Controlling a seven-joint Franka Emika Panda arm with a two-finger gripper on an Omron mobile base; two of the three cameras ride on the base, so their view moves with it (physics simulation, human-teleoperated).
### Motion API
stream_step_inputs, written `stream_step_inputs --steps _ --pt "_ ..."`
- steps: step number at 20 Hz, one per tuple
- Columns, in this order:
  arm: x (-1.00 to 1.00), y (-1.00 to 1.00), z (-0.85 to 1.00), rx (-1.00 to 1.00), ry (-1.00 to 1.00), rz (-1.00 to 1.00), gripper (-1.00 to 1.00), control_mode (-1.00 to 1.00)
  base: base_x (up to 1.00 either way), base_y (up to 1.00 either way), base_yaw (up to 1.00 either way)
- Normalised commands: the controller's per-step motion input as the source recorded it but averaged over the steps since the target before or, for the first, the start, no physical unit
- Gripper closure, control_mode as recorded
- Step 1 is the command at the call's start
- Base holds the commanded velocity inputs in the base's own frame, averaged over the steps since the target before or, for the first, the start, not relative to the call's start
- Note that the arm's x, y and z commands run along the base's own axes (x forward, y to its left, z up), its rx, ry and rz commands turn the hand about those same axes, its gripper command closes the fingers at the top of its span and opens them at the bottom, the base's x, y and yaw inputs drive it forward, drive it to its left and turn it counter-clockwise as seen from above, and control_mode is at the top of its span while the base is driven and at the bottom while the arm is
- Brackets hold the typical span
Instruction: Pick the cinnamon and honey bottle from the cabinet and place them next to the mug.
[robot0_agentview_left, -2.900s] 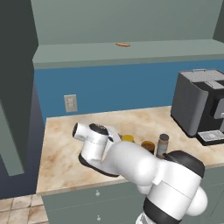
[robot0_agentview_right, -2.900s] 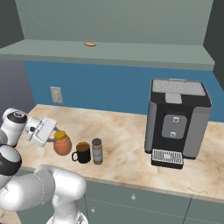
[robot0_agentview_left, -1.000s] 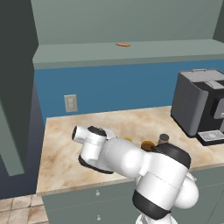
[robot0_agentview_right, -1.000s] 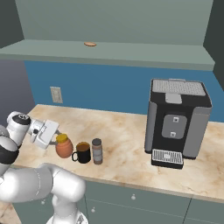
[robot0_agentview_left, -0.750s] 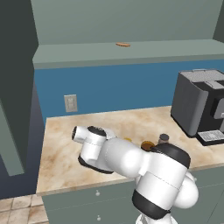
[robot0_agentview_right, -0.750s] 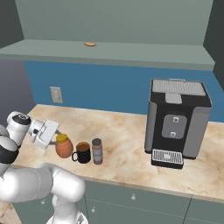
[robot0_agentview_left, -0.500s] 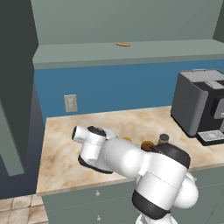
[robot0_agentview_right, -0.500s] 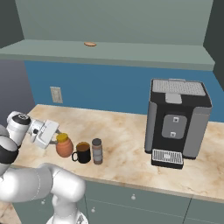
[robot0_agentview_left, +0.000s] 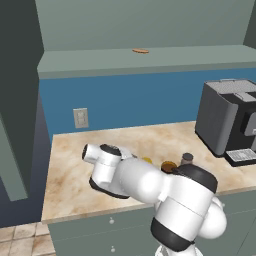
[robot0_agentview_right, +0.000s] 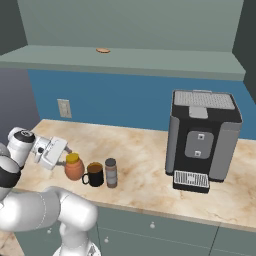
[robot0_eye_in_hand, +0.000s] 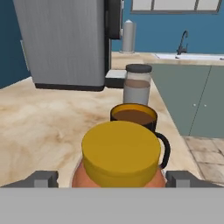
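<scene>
The gripper (robot0_eye_in_hand: 111, 178) stands wide, its two finger tips (robot0_eye_in_hand: 43, 179) set well out on either side of the honey bottle (robot0_eye_in_hand: 119, 157) with a visible gap at each flank, so nothing is gripped. The honey bottle sits directly ahead of the hand, between the jaws, its yellow-orange lid uppermost and the rounded orange body below it resting on the beige marbled counter (robot0_eye_in_hand: 48, 118).

Just beyond the honey bottle along the hand's line of sight stands the mug (robot0_eye_in_hand: 136, 118), black with a brown interior, its handle turned to the right in the hand view. The two stand close together; whether they touch cannot be told. Beyond the mug in turn is the cinnamon (robot0_eye_in_hand: 137, 84), a slim shaker with a dark grey cap, upright on the counter. The three form a short row leading away from the hand.

In the right base view the gripper (robot0_agentview_right: 64, 156) sits at the left end of that row, with the honey bottle (robot0_agentview_right: 73, 167), the mug (robot0_agentview_right: 94, 174) and the cinnamon (robot0_agentview_right: 111, 172) in order away from it. Farther along the counter stands a coffee machine (robot0_agentview_right: 204, 139), well apart from the row. Above, the cabinet (robot0_agentview_right: 120, 56) shelf carries a small flat brown object (robot0_agentview_right: 103, 50).
</scene>
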Motion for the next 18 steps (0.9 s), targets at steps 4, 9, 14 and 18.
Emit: stream_step_inputs --steps 4,9,14,18 --pt "0.0 0.0 0.23 0.0 -0.05 0.0 -1.0 -1.0 0.0 0.0 0.0" --pt "-0.13 0.0 0.83 0.0 -0.03 0.04 -1.0 -1.0 0.0 0.0 0.0" --pt "-0.09 -0.18 0.7 0.0 0.0 0.14 -1.0 -1.0 0.0 0.0 0.0" --pt "0.0 -0.78 0.0 0.02 0.0 0.34 -1.0 -1.0 0.0 0.0 0.0"
